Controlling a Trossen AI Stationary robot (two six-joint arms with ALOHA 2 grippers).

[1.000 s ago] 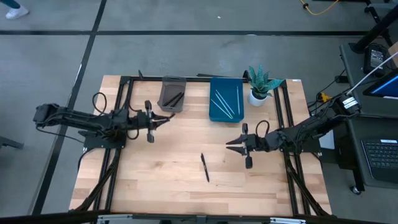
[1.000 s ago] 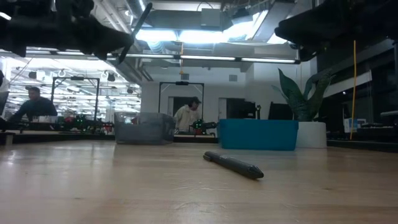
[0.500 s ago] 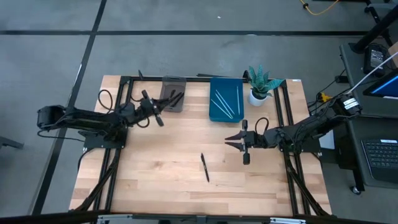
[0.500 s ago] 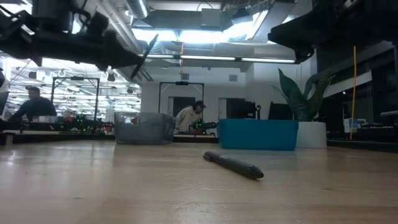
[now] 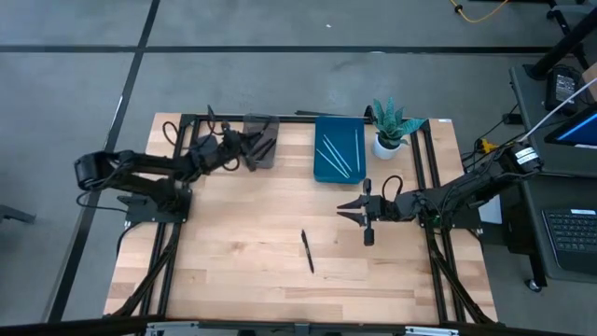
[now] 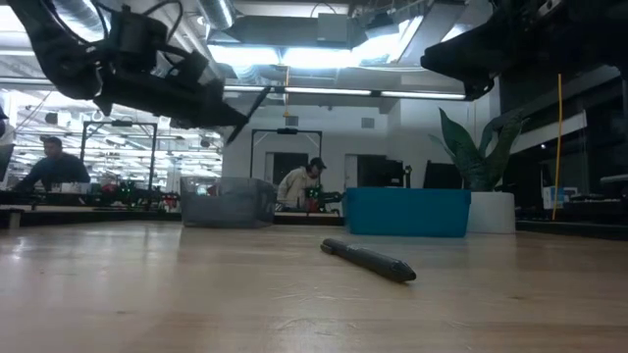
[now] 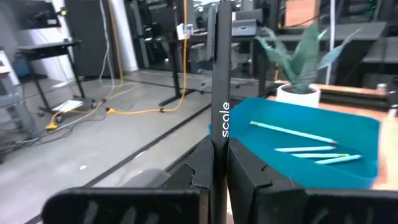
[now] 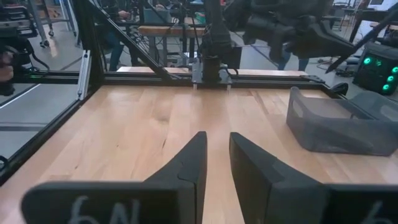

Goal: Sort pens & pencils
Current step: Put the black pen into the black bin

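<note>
A: Where is the left claw [image 5: 244,142], and what is in it?

B: In the high view it sits upper left of centre, at the near edge of the grey translucent plastic bin [image 5: 258,140]. Its fingers [image 7: 245,177] are clamped together on a thin black pen with white lettering [image 7: 219,93], which stands up between them in the left wrist view. In the low view the pen's tip juts out from the claw, high in the upper left.

A: And the right claw [image 5: 346,212]?

B: Right of centre in the high view, hanging over bare wood. Its two dark fingers [image 8: 186,165] stand a little apart with nothing between them.

A: The other pens and pencils?

B: One black pen [image 5: 307,251] lies alone on the pale wooden bench [image 5: 233,261], lower centre of the high view, well apart from both claws. Several pale teal pencils [image 5: 336,154] lie in the blue rectangular tray [image 5: 322,170] at upper centre, beside the grey bin. Dark sticks [image 5: 265,147] lie in the grey bin too.

A: Anything beside the tray?

B: A green potted plant in a white pot [image 5: 390,131], just right of it.
</note>
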